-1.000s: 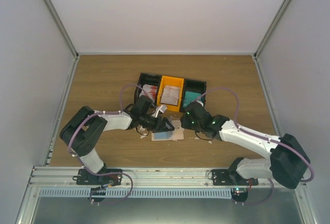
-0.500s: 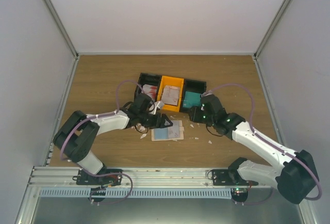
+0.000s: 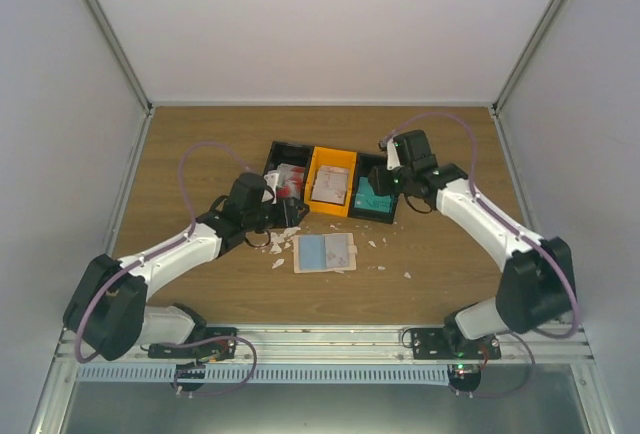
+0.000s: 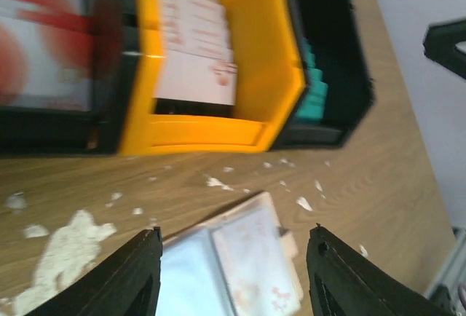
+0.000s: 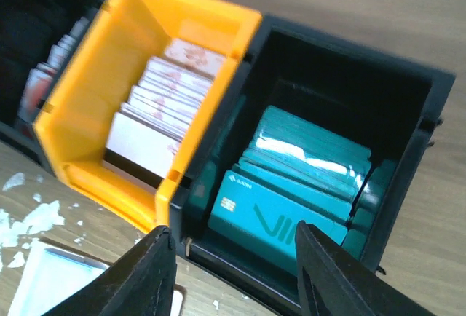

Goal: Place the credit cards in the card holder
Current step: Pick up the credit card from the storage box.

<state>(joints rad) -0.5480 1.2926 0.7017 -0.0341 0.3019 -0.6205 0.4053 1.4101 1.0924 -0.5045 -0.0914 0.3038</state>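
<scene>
Brown wooden table [image 3: 200, 144], with joined black and orange plastic bins [image 3: 332, 154] at mid-table. Left gripper [image 4: 233, 236] has its jaws apart and empty, behind and to the left of the flat beige folding card holder [image 3: 325, 252], which lies open just in front of the bins. Right gripper [image 5: 233, 232] is spread and empty over the teal plastic credit cards [image 5: 291, 185] in the right black bin. The holder seems to hold two pale cards. Task looks early, as the bins are stocked. Tiny white scraps [image 4: 62, 247] lie around.

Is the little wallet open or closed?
Open. The card holder lies spread flat on the table, both halves side by side, insides facing up.
</scene>
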